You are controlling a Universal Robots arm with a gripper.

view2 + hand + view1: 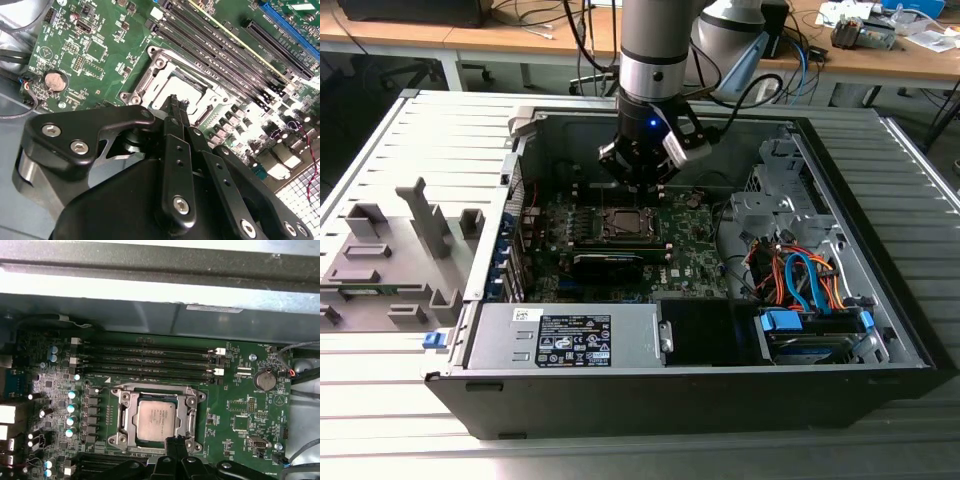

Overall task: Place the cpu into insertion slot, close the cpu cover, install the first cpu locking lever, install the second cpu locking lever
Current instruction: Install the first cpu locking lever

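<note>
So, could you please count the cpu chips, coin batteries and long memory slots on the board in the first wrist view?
cpu: 1
coin battery: 1
long memory slots: 4
Total: 6

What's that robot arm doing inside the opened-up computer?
It is working on the motherboard's processor socket. The cpu already sits in the insertion slot, with the cpu cover framing it. The gripper hangs just over the socket's edge, its fingers drawn together and nothing visibly held between them. In the exterior view the arm reaches down into the open computer case.
</note>
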